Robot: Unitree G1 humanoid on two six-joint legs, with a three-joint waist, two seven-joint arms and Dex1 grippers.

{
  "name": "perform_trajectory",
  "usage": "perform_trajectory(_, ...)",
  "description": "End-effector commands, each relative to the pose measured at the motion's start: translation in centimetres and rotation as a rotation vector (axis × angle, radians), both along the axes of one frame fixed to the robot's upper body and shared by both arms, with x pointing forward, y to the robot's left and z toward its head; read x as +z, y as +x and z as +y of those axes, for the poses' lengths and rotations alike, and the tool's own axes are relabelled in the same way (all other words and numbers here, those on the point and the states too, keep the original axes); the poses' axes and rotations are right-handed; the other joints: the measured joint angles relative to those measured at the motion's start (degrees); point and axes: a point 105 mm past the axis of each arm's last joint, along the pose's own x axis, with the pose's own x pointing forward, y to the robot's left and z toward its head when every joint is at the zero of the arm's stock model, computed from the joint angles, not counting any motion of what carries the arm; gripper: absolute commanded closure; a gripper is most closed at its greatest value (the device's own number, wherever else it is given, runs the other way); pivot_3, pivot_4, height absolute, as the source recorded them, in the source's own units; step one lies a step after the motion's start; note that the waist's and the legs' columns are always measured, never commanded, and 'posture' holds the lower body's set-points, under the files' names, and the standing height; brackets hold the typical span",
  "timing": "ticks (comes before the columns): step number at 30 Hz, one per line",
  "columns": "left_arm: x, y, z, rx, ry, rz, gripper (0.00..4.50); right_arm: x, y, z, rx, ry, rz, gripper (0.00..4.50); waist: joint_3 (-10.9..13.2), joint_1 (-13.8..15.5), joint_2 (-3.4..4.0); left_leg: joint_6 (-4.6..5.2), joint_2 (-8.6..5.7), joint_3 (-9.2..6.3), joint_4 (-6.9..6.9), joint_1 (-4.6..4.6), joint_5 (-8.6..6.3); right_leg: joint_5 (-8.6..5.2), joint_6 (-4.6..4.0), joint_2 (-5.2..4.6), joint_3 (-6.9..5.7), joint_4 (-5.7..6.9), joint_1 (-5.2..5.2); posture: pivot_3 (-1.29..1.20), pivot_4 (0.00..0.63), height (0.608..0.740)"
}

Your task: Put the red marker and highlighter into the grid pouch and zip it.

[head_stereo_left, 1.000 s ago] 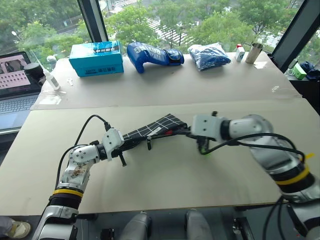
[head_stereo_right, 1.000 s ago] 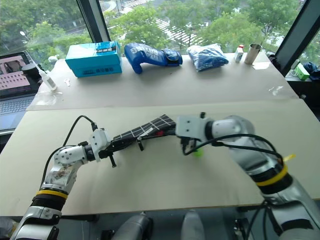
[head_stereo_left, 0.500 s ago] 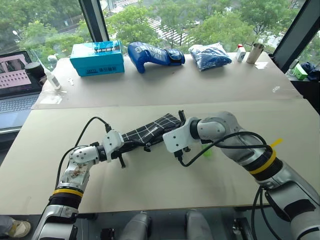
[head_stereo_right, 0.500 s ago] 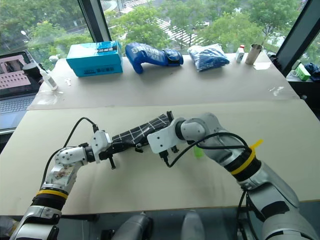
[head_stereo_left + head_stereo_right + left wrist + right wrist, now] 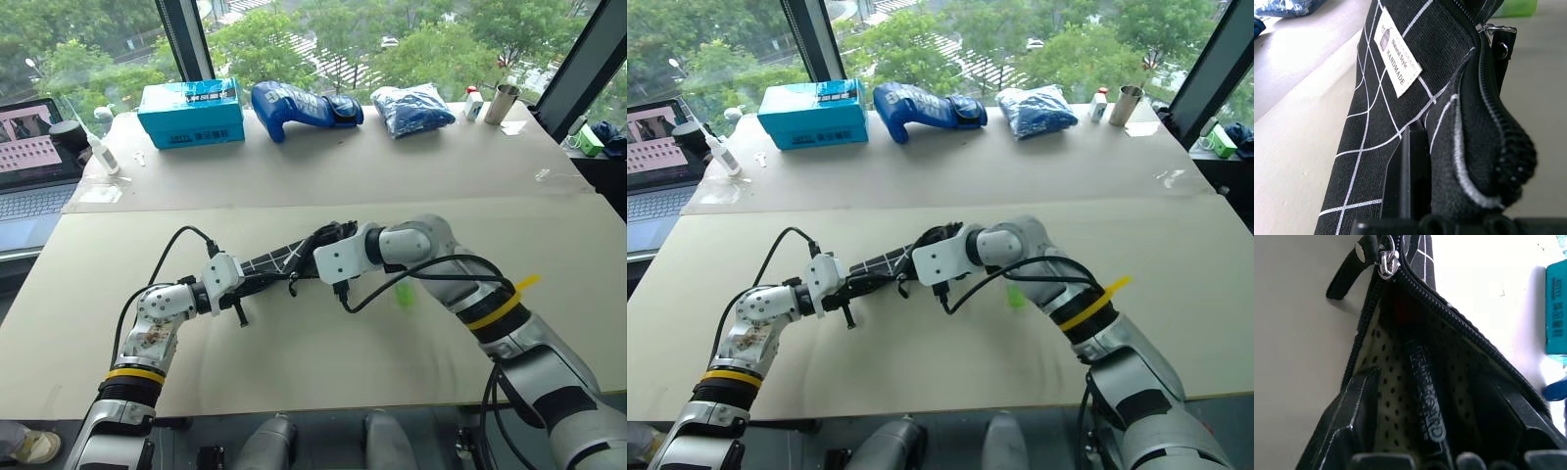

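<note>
The grid pouch [image 5: 279, 262] is held up off the table, my left gripper [image 5: 250, 284] shut on its near end; one finger [image 5: 1404, 171] presses against the fabric. My right gripper [image 5: 336, 235] is at the pouch's open mouth with its fingers [image 5: 1359, 406] spread apart inside. Between them the red marker [image 5: 1425, 396] lies loose on the dotted lining [image 5: 1383, 357], black barrel showing. The zipper pull strap [image 5: 1347, 276] hangs from the slider at the far end of the opening. The green highlighter [image 5: 404, 294] lies on the table behind my right forearm.
Along the far side of the table stand a teal box [image 5: 189, 113], a blue boxing glove, a blue bag and a metal cup [image 5: 500, 103]. A laptop [image 5: 29, 157] and a white bottle [image 5: 98, 147] sit at the far left.
My right gripper has moved left into the pouch's mouth with the marker, rolled, and spread its fingers; the marker now lies loose inside. The left gripper has kept still.
</note>
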Motion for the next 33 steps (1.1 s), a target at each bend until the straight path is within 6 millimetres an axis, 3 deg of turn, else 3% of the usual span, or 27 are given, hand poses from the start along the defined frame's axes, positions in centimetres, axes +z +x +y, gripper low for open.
perform_trajectory(1,0.8,-0.1,-0.3,-0.014,-0.015,-0.041,4.50,5.2,-0.1,-3.4,-0.082,0.201,0.058,1.57,0.00,0.07,0.00,0.00,0.00,-0.02,0.00,-0.01,0.00,0.00,0.00,0.00,0.00,-0.02,0.00,0.00,0.150,0.740)
perform_trajectory(6,0.8,-0.2,-0.1,-0.006,-0.019,-0.041,4.50,7.8,-0.2,-8.5,-0.239,0.451,0.205,1.57,0.00,0.30,0.00,0.01,0.02,-0.03,-0.01,0.00,-0.01,0.00,-0.01,0.00,0.00,-0.03,0.03,0.00,0.150,0.740)
perform_trajectory(10,0.7,-0.3,0.3,0.012,-0.020,-0.040,4.50,5.6,0.9,-11.4,-0.541,0.557,0.306,1.57,0.00,0.19,0.00,0.02,0.05,-0.03,-0.03,0.02,-0.01,0.02,-0.03,0.00,0.01,-0.01,0.02,0.00,0.150,0.740)
perform_trajectory(16,0.6,-0.4,0.5,0.023,-0.026,-0.034,4.50,1.4,-0.5,-11.3,-0.771,0.633,0.478,1.57,0.00,0.25,0.00,0.01,0.09,-0.05,-0.01,-0.18,-0.01,0.03,-0.05,-0.07,0.09,0.06,-0.22,0.00,0.150,0.740)
perform_trajectory(20,0.6,-0.3,0.4,0.018,-0.025,-0.031,4.50,-1.2,-1.4,-11.3,-0.871,0.584,0.488,1.57,0.00,0.41,0.00,0.02,0.07,-0.08,0.02,-0.19,-0.01,0.04,-0.04,-0.11,0.09,0.04,-0.19,0.00,0.150,0.740)
perform_trajectory(27,0.6,0.0,0.2,0.013,-0.018,-0.033,4.50,-2.8,-1.8,-12.3,-0.991,0.567,0.484,1.57,0.00,0.42,0.00,0.01,0.04,0.00,0.03,-0.17,0.00,0.06,-0.03,-0.08,0.08,0.04,-0.16,0.00,0.150,0.740)
perform_trajectory(33,0.5,-0.1,0.1,0.013,-0.016,-0.031,4.50,-3.5,-2.2,-12.0,-1.009,0.567,0.514,1.57,0.00,0.40,0.00,0.01,0.04,0.07,0.03,-0.16,0.00,0.06,-0.03,-0.07,0.07,0.03,-0.16,0.00,0.150,0.740)
